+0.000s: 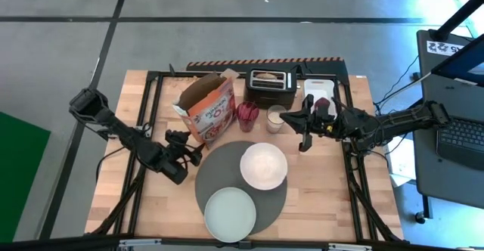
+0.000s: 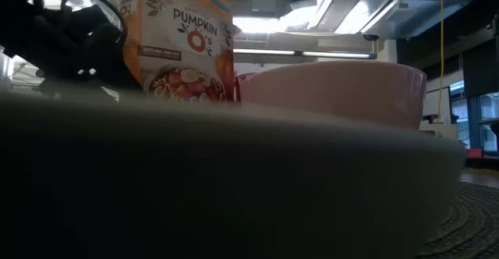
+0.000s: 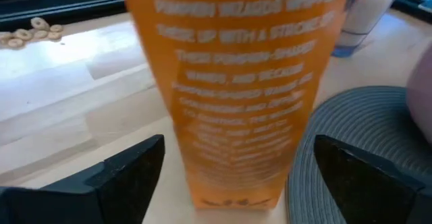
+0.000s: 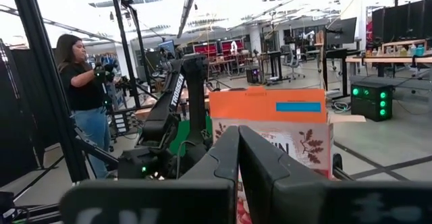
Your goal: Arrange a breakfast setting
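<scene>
A round dark-grey placemat [image 1: 215, 177] lies at the table's near middle. A white bowl [image 1: 263, 165] stands on its far right part and a pale mint plate [image 1: 230, 214] on its near edge. In the low view the plate's blurred rim [image 2: 234, 181] fills the foreground, with the bowl [image 2: 335, 95] behind it. An orange cereal box [image 1: 206, 109] stands upright on the wood just beyond the mat's left. My left gripper [image 1: 195, 151] is open. In the left wrist view its fingers [image 3: 135, 177] stand on either side of the box's lower part [image 3: 236, 116], with a small gap on each side. My right gripper [image 4: 237, 156] is shut, raised above the table's right [image 1: 303, 134].
A black toaster [image 1: 271, 87] and a white tray [image 1: 321, 103] stand at the far edge. A red cup [image 1: 247, 113] and a glass of milk [image 1: 275, 119] are beside the box. Loose cereal rings [image 3: 30, 34] lie on the wood. A person [image 4: 81, 96] stands beyond the table.
</scene>
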Controlling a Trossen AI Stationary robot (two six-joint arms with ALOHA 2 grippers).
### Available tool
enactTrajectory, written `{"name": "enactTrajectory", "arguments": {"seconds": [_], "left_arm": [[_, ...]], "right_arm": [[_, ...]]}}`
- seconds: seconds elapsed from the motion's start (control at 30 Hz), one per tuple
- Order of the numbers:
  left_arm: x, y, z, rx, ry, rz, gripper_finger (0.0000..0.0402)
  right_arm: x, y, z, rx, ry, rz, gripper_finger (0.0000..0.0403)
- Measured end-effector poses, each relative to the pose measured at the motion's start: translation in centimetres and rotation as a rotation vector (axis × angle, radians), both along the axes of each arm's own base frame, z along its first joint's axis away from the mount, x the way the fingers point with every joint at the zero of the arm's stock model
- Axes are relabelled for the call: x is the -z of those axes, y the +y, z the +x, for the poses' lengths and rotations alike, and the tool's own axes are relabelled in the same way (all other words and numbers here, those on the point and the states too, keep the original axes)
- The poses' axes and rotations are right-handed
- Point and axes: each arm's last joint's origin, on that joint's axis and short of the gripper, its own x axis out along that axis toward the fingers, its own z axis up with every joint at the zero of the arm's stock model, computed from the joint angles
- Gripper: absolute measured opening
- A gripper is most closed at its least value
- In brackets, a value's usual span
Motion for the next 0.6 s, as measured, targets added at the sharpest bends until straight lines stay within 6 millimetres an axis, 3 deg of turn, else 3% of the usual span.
{"name": "enactTrajectory", "arguments": {"seconds": [0.13,0.6], "left_arm": [[0.0,0.2,0.3,0.000,0.014,-0.019,0.0398],[-0.4,2.5,2.4,-0.035,0.028,-0.008,0.0400]], "right_arm": [[0.1,0.0,0.0,0.000,0.012,-0.001,0.0014],[0.3,0.0,0.0,-0.001,0.027,-0.002,0.0014]]}}
